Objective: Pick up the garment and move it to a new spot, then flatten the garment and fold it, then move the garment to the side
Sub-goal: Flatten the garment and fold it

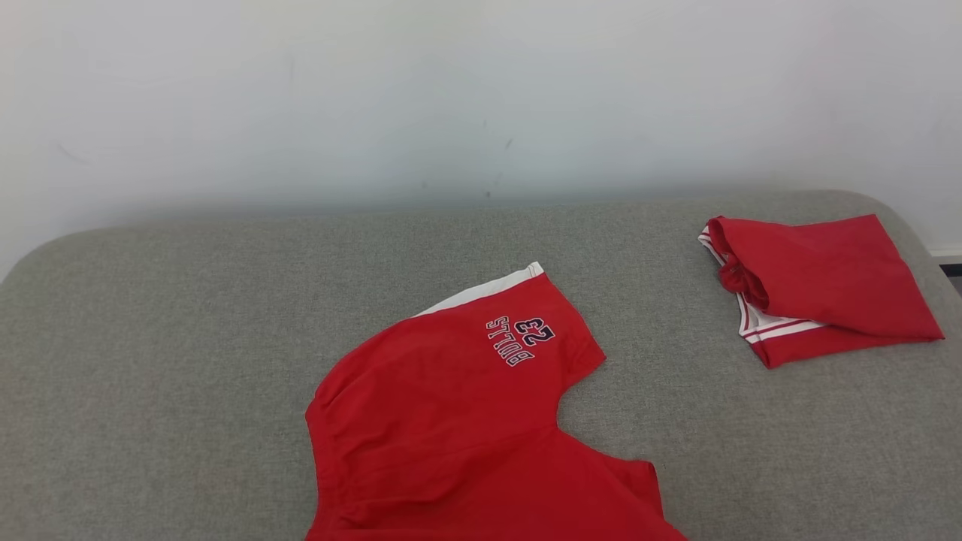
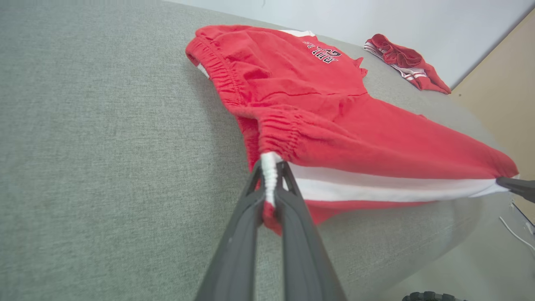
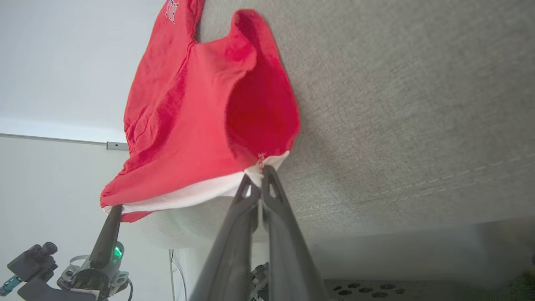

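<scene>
A: Head view first. Where's the garment [image 1: 451, 421]?
B: Centre-near on the grey cushion [image 1: 150, 361], running off the bottom edge. Red shorts in soft cloth. One leg lies toward the wall [image 1: 451, 90], with a white band along its far side and a dark print [image 1: 518, 340] beside it. A folded red piece [image 1: 827, 285] sits well apart, far right.
A: Left wrist view?
B: The left gripper [image 2: 271, 167] is pressed together on one corner of the waist end, nipping a gathered white bit where the elastic ruching stops. A white band [image 2: 376, 188] runs taut from there to the right gripper [image 2: 516, 186] at the frame's right edge. The rest of the cloth lies ahead of the fingers, out over the cushion.
A: Right wrist view?
B: The right gripper [image 3: 261, 171] is clamped on the opposite corner of that band. Just past its tips the cloth bellies open into a loose pocket, not flat. The left gripper's finger sits on the far corner.
A: Key relation?
B: The held edge spans arm to arm at the cushion's near edge, and the garment's width runs straight away from both grippers. Neither arm is nearer; it's a shared hold. My read: flattening hinges on both arms drawing evenly along that width, or the limp cloth skews. The cushion weave looks coarse, so expect drag. There are wrinkles near the waist.
</scene>
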`<state>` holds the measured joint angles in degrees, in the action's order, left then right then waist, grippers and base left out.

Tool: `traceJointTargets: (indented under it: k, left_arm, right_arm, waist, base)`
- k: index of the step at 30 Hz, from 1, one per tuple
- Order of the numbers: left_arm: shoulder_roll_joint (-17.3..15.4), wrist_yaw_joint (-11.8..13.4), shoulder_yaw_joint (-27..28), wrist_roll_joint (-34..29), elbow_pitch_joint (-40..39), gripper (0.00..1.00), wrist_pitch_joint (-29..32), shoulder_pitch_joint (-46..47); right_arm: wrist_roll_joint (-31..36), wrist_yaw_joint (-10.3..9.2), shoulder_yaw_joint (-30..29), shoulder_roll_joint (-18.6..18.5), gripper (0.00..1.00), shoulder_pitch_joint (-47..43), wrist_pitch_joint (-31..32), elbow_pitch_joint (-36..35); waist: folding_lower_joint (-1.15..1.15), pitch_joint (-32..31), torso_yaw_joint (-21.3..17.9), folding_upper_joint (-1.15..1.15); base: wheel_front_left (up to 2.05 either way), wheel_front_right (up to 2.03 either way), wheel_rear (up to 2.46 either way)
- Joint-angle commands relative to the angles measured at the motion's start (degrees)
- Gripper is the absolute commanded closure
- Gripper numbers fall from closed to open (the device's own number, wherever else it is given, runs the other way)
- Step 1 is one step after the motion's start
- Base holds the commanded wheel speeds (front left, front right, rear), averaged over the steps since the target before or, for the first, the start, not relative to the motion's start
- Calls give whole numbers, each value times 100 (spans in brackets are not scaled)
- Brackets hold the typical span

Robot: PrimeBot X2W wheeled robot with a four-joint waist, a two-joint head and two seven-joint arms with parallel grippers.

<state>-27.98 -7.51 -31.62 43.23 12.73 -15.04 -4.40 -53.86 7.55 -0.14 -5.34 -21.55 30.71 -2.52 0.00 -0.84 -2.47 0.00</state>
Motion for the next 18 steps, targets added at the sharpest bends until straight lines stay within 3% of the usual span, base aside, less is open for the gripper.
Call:
traceJointTargets:
  k: [1,11,18]
  left_arm:
    - [25,9,39,-50,-49,100,-18,0]
    - [311,11,508,-156,-598,100,-18,311]
    - [249,11,211,24,-379,100,-18,1392]
  right_arm:
    - [-22,-11,-83,50,100,33,-32,-60]
    - [3,-11,-591,154,100,1111,17,-256]
    - [270,-11,-818,210,100,2904,72,770]
  waist:
    - [0,8,12,0]
    - [0,95,121,0]
    - [0,495,418,0]
  base:
    - [0,0,0]
    - [0,0,0]
    - [0,0,0]
